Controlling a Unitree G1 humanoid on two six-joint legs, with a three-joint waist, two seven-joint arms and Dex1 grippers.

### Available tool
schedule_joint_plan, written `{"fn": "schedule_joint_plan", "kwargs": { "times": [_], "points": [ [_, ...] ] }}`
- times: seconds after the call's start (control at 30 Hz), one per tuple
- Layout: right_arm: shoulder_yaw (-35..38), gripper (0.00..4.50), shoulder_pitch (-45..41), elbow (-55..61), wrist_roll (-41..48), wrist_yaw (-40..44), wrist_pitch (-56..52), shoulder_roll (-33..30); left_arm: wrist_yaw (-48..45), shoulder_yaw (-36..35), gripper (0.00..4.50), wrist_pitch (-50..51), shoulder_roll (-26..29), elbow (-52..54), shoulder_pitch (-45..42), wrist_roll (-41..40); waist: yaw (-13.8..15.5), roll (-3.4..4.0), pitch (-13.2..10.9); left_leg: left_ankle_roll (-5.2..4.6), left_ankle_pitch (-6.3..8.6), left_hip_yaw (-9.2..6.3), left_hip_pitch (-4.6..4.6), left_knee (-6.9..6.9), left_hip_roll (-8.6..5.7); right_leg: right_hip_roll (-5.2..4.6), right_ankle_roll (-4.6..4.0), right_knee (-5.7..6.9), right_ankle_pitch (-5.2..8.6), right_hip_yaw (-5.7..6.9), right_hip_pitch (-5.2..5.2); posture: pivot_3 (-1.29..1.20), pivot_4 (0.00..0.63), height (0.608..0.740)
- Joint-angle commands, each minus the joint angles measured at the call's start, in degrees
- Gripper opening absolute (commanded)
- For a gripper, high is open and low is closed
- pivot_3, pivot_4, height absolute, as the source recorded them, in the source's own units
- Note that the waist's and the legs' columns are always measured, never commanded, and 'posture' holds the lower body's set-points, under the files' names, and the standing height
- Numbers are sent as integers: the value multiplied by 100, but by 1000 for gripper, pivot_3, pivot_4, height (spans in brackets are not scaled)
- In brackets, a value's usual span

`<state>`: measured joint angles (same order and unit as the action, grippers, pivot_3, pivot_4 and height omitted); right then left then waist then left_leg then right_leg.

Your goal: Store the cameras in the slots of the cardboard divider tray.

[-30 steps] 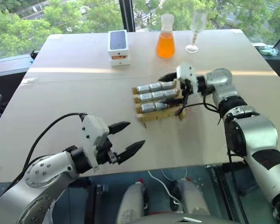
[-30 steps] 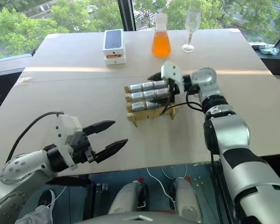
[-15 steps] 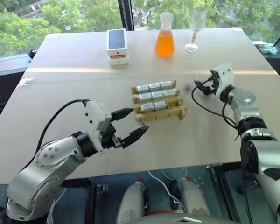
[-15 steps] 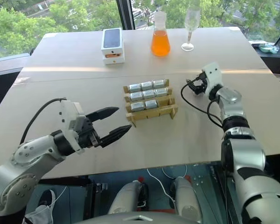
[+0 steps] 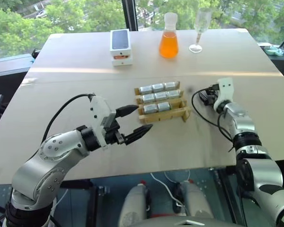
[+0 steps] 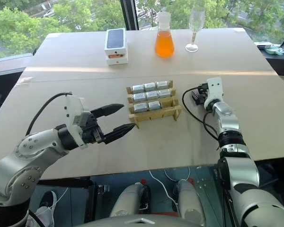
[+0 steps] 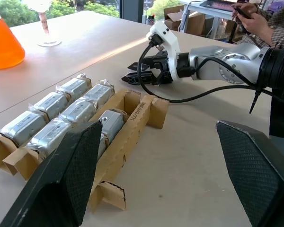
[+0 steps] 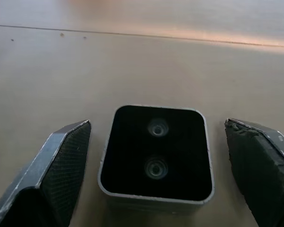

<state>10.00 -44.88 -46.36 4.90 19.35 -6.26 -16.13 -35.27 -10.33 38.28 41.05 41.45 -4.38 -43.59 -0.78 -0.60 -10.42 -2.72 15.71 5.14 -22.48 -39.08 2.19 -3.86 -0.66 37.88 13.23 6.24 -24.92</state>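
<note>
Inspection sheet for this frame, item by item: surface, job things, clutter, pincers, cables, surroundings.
Surface: pale table, bare near the front edge.
Job's things: cardboard divider tray mid-table, eight wrapped cameras slotted, one slot free at its right front; one loose camera, dark face with two lenses, lies between the right pincer's fingers.
Clutter: white phone box, orange flask, wine glass along the far side.
Pincers: left pincer open, empty, left of the tray; right pincer open around the loose camera.
Cables: black lead on the right arm.
Surroundings: windows, trees; a person's hand beyond.
</note>
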Motion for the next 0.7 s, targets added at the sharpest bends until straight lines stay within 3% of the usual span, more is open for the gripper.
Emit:
{"fn": "schedule_joint_plan", "kwargs": {
  "times": [0.03,0.1,0.2,0.23,0.33,0.47,0.7],
  "points": [
    [40,4233,179,457,115,-121,-132,36,-39,-6,3979,-69,46,50,-36,22,0,0,0,0,0,0,0,0,0,0,0,0,0,0,0,0,150,740],
    [30,3639,343,734,146,-146,-204,51,-64,0,3979,-54,55,-16,-99,21,9,-1,1,0,0,0,0,0,0,0,0,0,0,0,1,0,150,740],
    [-74,2210,602,1201,99,-123,-168,34,-151,47,3979,-15,97,-255,-323,45,21,-1,1,0,0,-2,0,0,0,0,1,1,0,1,1,0,150,740],
    [-133,1999,683,1356,69,-71,-102,17,-186,82,3979,14,105,-367,-447,52,19,-1,1,0,0,-2,0,-1,0,2,1,0,1,0,1,0,150,740],
    [-492,2006,923,1821,-271,135,440,-175,-320,232,3979,99,133,-852,-978,95,19,-1,1,0,0,-2,0,-1,0,5,2,1,1,-1,0,0,150,740],
    [-1277,2006,1049,2045,-1388,201,2478,-928,-879,573,3979,235,208,-1820,-1975,157,15,0,-1,0,0,1,-3,-2,-2,13,8,-1,4,-3,-3,0,150,740],
    [-2364,2006,246,2044,-2985,92,5003,-1770,-2567,1652,3979,105,-102,-4514,-4347,769,-13,-9,-6,9,-6,29,-15,-6,4,36,26,7,14,-27,-32,0,150,740]
  ]
}}
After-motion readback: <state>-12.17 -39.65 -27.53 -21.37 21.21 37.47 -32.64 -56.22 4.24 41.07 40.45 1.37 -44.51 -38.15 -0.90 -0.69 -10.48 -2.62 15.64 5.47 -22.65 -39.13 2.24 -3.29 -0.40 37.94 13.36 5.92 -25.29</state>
